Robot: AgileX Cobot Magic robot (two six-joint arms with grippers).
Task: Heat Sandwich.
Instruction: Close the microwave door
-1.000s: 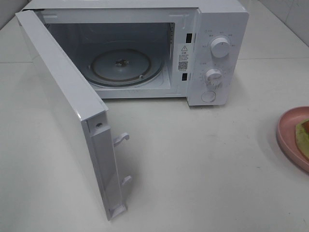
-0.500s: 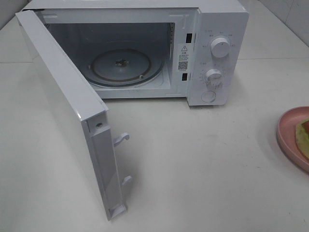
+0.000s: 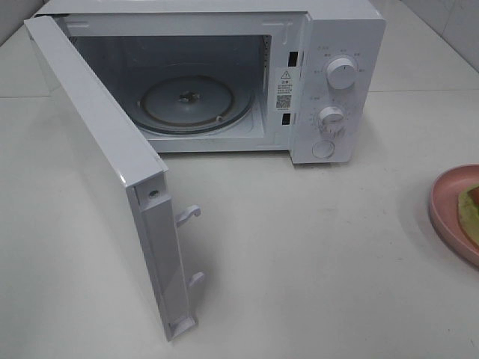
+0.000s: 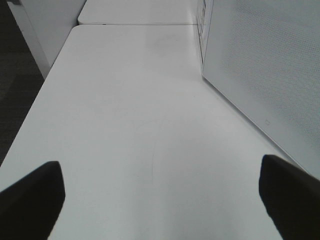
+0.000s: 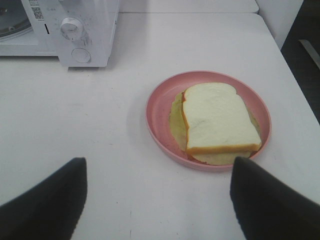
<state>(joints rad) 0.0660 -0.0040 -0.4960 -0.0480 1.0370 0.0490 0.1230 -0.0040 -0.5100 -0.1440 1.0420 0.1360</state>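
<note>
Item 1, microwave (image 3: 224,75): white, at the far middle of the white table (image 3: 314,247). Its door (image 3: 105,172) stood swung wide open toward the near left, 2 latch hooks (image 3: 188,215) showing on its free edge. The glass turntable (image 3: 196,102) lay bare inside the cavity. The control panel on the right side carried 2 dials (image 3: 340,73) and a round button (image 3: 323,149) below them.

Item 2, plate (image 5: 159,107): round, pink, on the table at the right edge of the high view, well apart from the microwave, to its near right.

Item 3, sandwich (image 5: 216,117): white sliced bread on top, pale green lettuce showing beneath on its sides, resting on the plate. Nothing touched it.

Item 4, right gripper (image 5: 159,197): fingers (image 5: 47,200) spread wide with nothing between them, positioned on the near side of the plate and clear of it.

Item 5, left gripper (image 4: 160,195): fingers (image 4: 32,192) fully apart, grasping nothing, over bare table to the left of the open door's outer face.

Neither gripper appeared in the high view.
</note>
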